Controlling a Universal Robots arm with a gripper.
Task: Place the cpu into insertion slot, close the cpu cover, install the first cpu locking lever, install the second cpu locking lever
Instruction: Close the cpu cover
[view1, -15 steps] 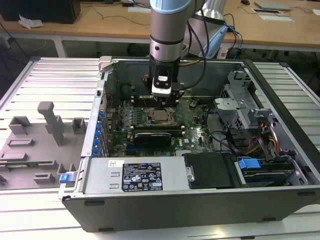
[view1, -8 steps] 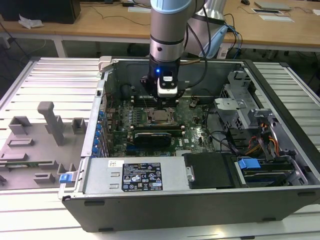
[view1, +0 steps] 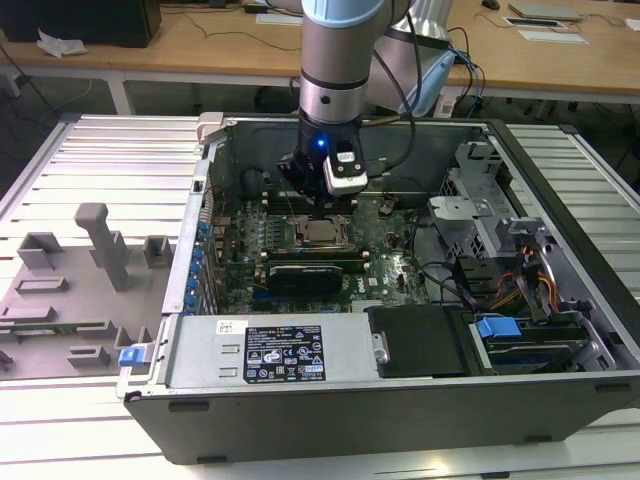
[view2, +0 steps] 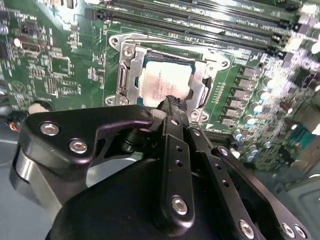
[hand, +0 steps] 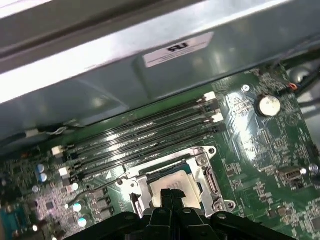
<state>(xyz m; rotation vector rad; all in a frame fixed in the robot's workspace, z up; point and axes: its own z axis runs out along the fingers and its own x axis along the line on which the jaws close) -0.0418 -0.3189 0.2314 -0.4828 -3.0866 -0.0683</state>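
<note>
While the arm is lowered inside the open grey case (view1: 330, 405), the fingers (view2: 172, 120) are seen pressed together, with nothing clamped between them. Directly beneath their tips the cpu (view2: 162, 80) is found, seated in the insertion slot (hand: 152, 175); whether the tips touch it cannot be told. The cpu cover (view2: 131, 75) is still open, not closed down over the chip's edges. Long black memory slots (hand: 140, 135) are noted just beyond the fingertips.
</note>
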